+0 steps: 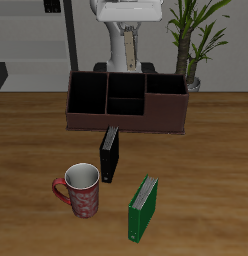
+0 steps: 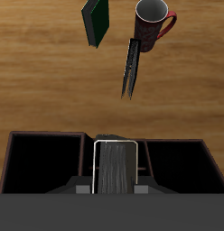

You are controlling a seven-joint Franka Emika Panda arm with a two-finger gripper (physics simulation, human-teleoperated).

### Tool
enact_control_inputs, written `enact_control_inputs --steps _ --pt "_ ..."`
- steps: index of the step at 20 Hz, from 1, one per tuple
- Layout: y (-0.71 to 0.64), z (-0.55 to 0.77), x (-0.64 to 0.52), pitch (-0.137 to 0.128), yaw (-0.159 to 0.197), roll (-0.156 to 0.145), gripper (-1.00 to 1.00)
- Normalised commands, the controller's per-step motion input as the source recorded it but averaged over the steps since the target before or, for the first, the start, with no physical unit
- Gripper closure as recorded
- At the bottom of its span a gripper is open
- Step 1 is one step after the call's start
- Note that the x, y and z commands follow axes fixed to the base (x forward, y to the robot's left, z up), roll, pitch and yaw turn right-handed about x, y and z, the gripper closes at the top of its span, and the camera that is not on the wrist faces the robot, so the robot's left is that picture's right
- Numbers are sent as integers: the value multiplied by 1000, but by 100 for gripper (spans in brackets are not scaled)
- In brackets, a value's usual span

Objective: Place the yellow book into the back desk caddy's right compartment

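- Table [image 1: 26,140]: brown wood-grain top, evenly lit, no hard shadows.
- Potted plant [image 1: 196,35]: green fronds, at 1 o'clock behind the table.
- Shelving [image 1: 31,45]: grey unit at 10 o'clock.
- Rear wall [image 1: 161,50]: pale, plain.

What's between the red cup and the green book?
Nothing, just bare wooden table. The exterior view shows the red patterned mug and the upright green book standing apart.
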Motion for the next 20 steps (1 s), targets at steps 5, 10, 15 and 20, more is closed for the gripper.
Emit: enact_control_inputs --steps 5,10,15,20 --pt "413 -36 18 19 8 21 100" --pt "550 -104 36 35 20 58 100" --pt "409 -14 -1 9 19 43 100" --pt "322 -38 -24 12 11 50 100"
